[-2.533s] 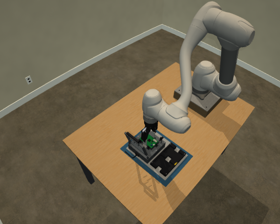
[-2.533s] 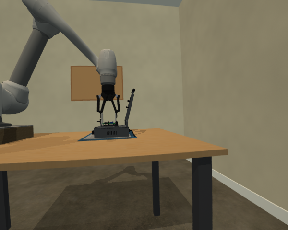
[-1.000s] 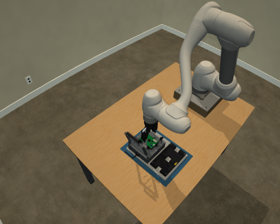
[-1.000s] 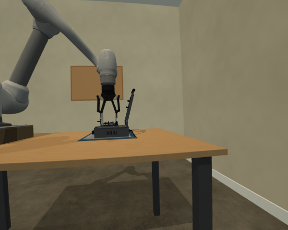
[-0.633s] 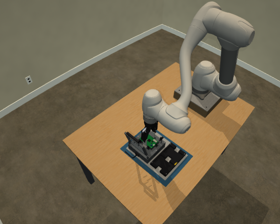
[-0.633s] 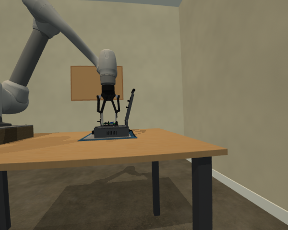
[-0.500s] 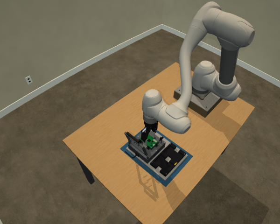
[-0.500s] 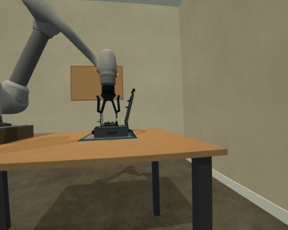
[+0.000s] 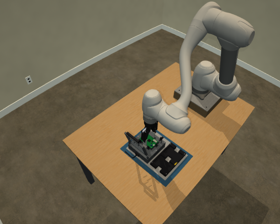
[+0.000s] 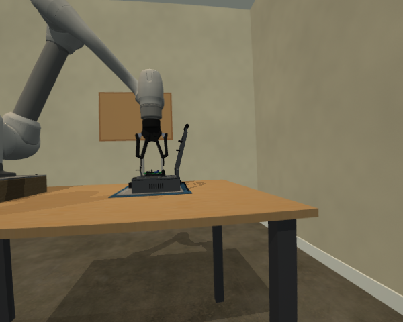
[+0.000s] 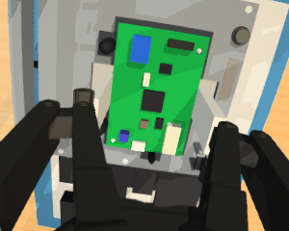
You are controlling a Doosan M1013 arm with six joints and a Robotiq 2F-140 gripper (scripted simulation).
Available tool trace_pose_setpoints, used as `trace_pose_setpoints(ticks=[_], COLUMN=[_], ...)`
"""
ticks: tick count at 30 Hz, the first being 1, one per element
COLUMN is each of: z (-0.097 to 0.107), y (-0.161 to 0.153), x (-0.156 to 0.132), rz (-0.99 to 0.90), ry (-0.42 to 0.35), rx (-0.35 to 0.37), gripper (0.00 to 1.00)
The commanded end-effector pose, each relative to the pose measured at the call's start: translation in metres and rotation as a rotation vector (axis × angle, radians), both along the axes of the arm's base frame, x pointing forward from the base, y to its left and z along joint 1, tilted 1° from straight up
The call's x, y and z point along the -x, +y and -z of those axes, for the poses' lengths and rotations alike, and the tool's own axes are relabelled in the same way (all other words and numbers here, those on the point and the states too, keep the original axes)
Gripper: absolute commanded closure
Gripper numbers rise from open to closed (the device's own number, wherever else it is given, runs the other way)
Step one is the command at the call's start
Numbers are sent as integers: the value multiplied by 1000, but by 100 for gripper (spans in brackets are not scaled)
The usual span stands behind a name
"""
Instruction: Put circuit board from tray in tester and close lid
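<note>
Blue mat [image 9: 165, 182] [image 10: 120, 194] [image 11: 43, 207], one, under the tester and the tray. From my distant seat, left to right across the top view, I list:

Lid [image 9: 136, 142] [image 10: 181, 149] [image 11: 21, 72], dark grey, one, standing open and leaning back on its hinge side.

Tester [image 9: 140, 153] [image 10: 139, 186] [image 11: 82, 29], grey, vented at one short side, resting on the table [image 9: 106, 130] [image 10: 195, 208].

Gripper [image 9: 148, 138] [image 10: 152, 172] [image 11: 153, 93], black with pale pads, one, pointing down over the tester. I read its fingers as about half open, one at each long edge of the board; whether they pinch it or merely flank it, I cannot tell.

Circuit board [image 9: 150, 140] [image 10: 153, 172] [image 11: 154, 96], green, face up, located over the tester's plate, white connector [image 9: 155, 140] [image 11: 172, 139] toward the hook's end. A pale dot shows at each of two opposite corners. I cannot tell whether it lies fully flat.

Latch hook [image 9: 161, 139] [image 11: 198, 158], dark, upright at the edge opposite the lid, apart from it.

Tray [image 9: 163, 166] [image 11: 178, 188], black, with a yellow mark, just beside the tester.

Arm base [image 9: 205, 113] [image 10: 28, 188], one block, well apart at the table's far end.
</note>
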State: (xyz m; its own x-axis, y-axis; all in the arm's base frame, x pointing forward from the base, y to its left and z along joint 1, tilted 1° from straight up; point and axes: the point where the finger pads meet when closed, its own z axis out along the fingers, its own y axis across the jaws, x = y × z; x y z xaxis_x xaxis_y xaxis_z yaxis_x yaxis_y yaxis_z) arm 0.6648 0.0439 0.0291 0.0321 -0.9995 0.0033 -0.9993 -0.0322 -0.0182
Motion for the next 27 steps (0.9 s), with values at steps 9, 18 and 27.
trace_pose_setpoints(ticks=[9, 18, 27], z=[1, 2, 4], y=[2, 2, 2], x=[0, 0, 0], rz=[5, 5, 5], ry=[1, 1, 1], rx=[-4, -4, -4], gripper=[54, 54, 54])
